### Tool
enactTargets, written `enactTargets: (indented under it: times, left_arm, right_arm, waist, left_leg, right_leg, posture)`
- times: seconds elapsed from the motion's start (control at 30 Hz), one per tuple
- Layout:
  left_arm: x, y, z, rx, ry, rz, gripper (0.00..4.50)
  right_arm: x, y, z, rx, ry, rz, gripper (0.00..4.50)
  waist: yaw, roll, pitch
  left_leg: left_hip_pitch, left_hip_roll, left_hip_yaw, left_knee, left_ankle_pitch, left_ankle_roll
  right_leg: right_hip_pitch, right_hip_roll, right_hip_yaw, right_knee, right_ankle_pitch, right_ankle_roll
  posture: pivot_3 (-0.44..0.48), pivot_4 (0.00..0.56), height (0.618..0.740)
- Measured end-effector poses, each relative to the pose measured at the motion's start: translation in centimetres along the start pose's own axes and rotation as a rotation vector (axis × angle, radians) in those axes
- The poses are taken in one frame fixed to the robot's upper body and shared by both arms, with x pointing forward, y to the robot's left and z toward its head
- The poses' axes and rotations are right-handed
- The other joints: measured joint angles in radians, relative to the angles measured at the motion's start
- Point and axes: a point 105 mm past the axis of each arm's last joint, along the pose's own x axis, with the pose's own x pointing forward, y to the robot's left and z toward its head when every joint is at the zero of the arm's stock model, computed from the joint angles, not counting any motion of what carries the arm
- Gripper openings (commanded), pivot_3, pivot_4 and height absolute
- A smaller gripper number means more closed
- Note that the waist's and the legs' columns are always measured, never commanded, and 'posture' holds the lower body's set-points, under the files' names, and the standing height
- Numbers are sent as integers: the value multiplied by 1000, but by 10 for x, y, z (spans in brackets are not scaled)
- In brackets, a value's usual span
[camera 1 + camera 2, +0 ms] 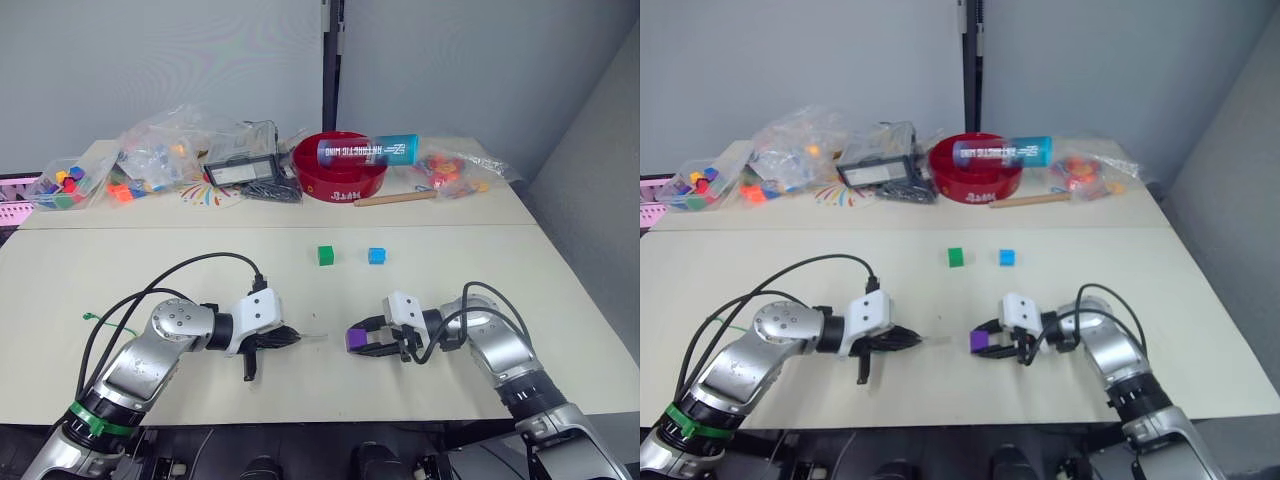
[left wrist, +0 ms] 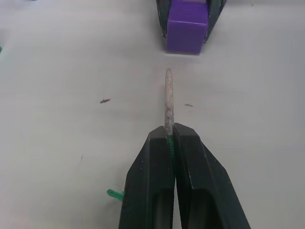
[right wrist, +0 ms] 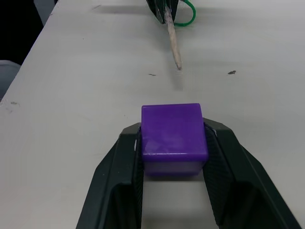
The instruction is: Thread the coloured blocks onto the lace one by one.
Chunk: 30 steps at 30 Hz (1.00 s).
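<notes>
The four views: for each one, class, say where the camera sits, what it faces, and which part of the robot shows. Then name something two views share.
Left eye view: on the head, facing forward and down over the table; both arms show.
Right eye view: beside it, same scene.
Left wrist view: along the left gripper, shut on the lace, facing the purple block.
Right wrist view: along the right gripper, shut on the purple block, facing the lace tip.
Shared: both wrist views show block and lace tip, apart.
</notes>
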Motion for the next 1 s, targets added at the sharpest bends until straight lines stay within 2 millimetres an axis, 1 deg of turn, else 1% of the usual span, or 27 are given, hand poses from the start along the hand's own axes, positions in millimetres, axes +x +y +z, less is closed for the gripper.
enactTargets:
  times: [0.13,0.4,0.67,0.83,0.9,1.0]
  left_arm:
    - [3,-4,1,5,2,-17,0]
    - [13,-9,1,11,4,-35,0]
    - [18,-5,6,22,8,-36,0]
    - [22,-4,4,20,18,-44,0]
    - [24,-1,6,25,20,-48,0]
    - [28,-3,7,30,21,-62,0]
  right_arm:
    - [3,4,2,22,2,-22,1158]
    - [6,4,3,31,10,-51,1158]
    - [8,5,5,26,18,-62,1158]
    - [11,5,6,18,20,-65,1158]
    - [14,4,9,22,12,-70,1158]
    - [19,4,15,9,-7,-70,1158]
  waist:
    - [0,0,0]
    - [-2,0,0]
    - [-6,0,0]
    - [-12,0,0]
    - [-12,0,0]
    - [-10,0,0]
  left_leg:
    - [0,0,0,0,0,0]
    - [1,0,0,0,0,0]
    - [1,0,0,0,0,0]
    - [1,0,0,0,0,0]
    - [1,0,0,0,0,0]
    - [2,0,0,0,0,0]
  right_leg:
    - [0,0,0,0,0,0]
    - [0,1,0,1,0,0]
    - [0,1,0,1,0,0]
    - [1,1,0,1,0,0]
    - [1,1,0,2,0,0]
    - [2,0,0,1,0,0]
  posture:
    - [0,150,740]
    - [0,150,740]
    - [0,150,740]
    - [0,150,740]
    - [0,150,740]
    - [0,150,740]
